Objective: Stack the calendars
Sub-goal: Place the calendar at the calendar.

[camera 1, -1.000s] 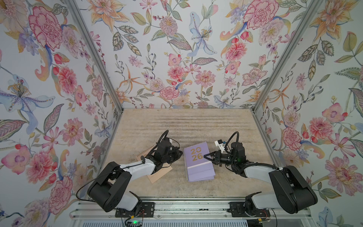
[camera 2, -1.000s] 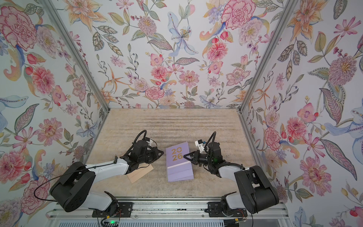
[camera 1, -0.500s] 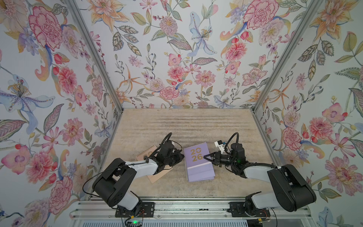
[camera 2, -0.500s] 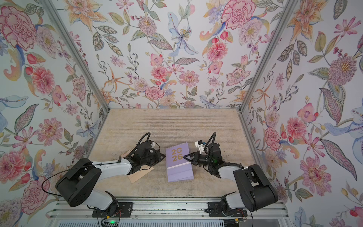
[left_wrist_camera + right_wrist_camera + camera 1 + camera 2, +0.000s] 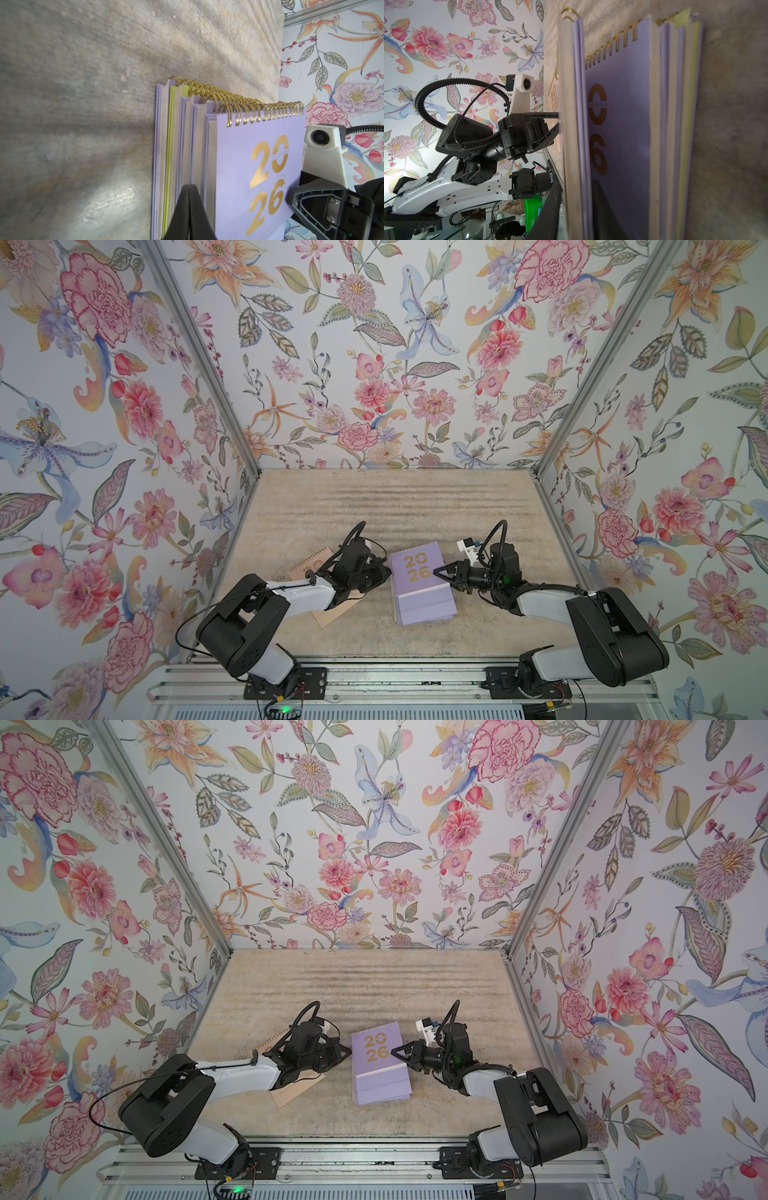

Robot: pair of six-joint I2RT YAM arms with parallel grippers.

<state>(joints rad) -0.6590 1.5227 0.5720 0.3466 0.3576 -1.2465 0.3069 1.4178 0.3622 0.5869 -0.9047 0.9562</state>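
A stack of several calendars [image 5: 426,608] lies at the table's front middle, mostly lilac with a yellow-green one [image 5: 167,166] low down. The top lilac calendar [image 5: 415,568] [image 5: 376,1052] shows a gold "2026". My left gripper [image 5: 387,574] [image 5: 190,186] is shut and empty, its tip against the stack's left side. My right gripper [image 5: 436,572] [image 5: 576,182] is at the stack's right side. Its fingers stand a little apart, one above and one below the top calendar's edge. A peach-pink calendar [image 5: 305,568] lies left of the stack, largely hidden under my left arm.
Floral walls [image 5: 374,385] close the table in at the back and on both sides. A metal rail [image 5: 395,676] with both arm bases runs along the front. The beige tabletop [image 5: 395,506] stretches from the stack to the back wall.
My right gripper's fingers have parted slightly at the top calendar's edge. My left gripper has edged right up to the stack's left side. The stack has not shifted.
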